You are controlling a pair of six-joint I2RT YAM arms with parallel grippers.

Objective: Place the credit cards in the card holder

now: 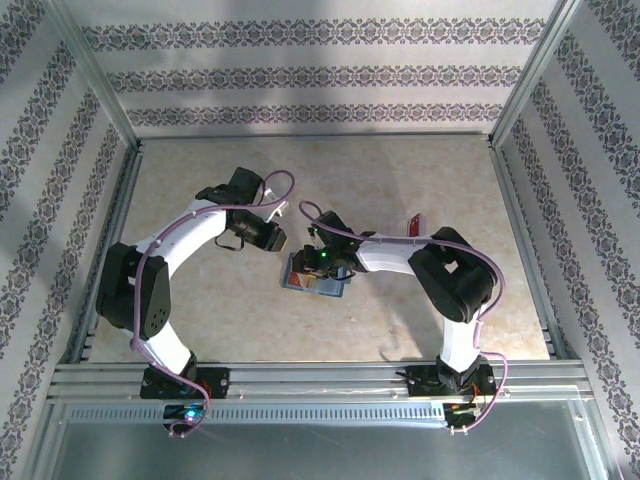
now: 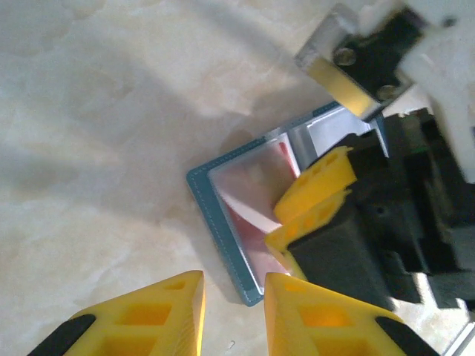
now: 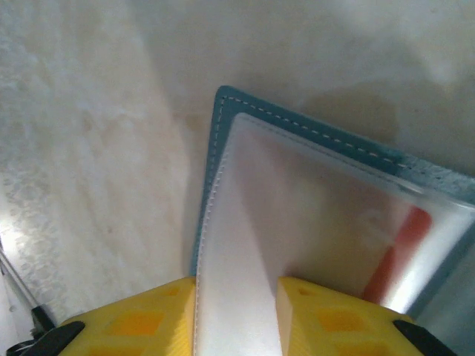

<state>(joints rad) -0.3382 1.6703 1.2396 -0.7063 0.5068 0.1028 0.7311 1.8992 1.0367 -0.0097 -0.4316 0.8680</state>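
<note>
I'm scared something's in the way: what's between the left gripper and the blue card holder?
Just bare table between the left gripper and the card holder, in the left wrist view.

You've got a teal-blue card holder point(image 1: 312, 277) with pale dashed stitching on its edge and frosty blue-grey see-through pockets. A red-orange credit card point(image 3: 401, 248) shows through the pocket at 4 o'clock in the right wrist view. There's a second red card point(image 1: 412, 222) at 2 o'clock from the holder. The table point(image 1: 200, 190) is cream and marbled. Both the left gripper point(image 2: 232, 308) and right gripper point(image 3: 236, 315) have yellow fingers. The arms point(image 1: 385, 255) are white and black, with purple cables point(image 1: 180, 235). The walls point(image 1: 320, 70) are pale with grey floral bands.
</note>
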